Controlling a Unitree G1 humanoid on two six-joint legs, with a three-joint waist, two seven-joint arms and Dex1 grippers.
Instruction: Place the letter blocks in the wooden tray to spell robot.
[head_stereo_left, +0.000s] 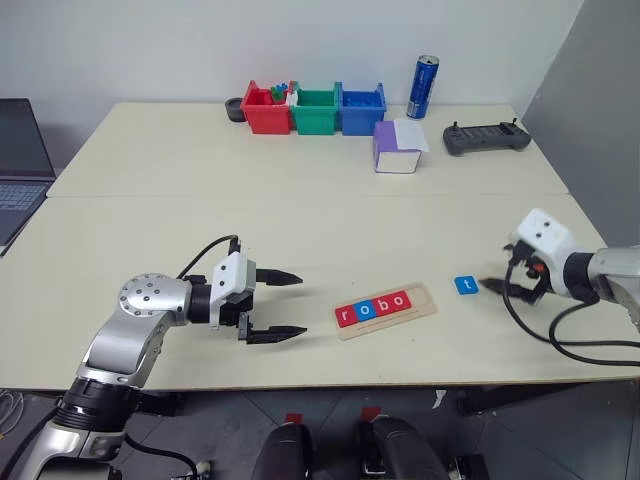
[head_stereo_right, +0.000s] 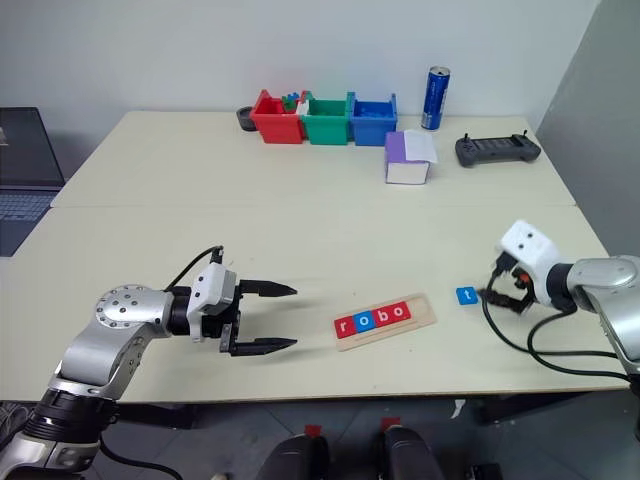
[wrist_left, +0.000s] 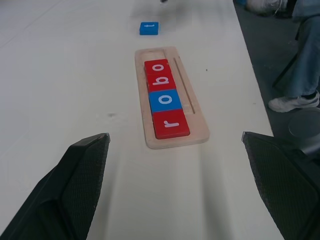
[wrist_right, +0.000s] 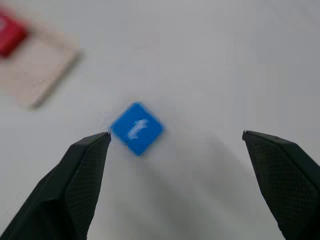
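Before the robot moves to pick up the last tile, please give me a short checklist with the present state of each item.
1. Right gripper open: ok, its jaws stand wide.
2. Blue t block free on the table, outside the wooden tray: ok.
3. Last slot at the tray's right end free: ok; r, o, b, o fill the rest.
4. Block centred between the right fingers: not ok, it lies close to one finger.
5. Left gripper clear of the tray: ok, open and apart from it.
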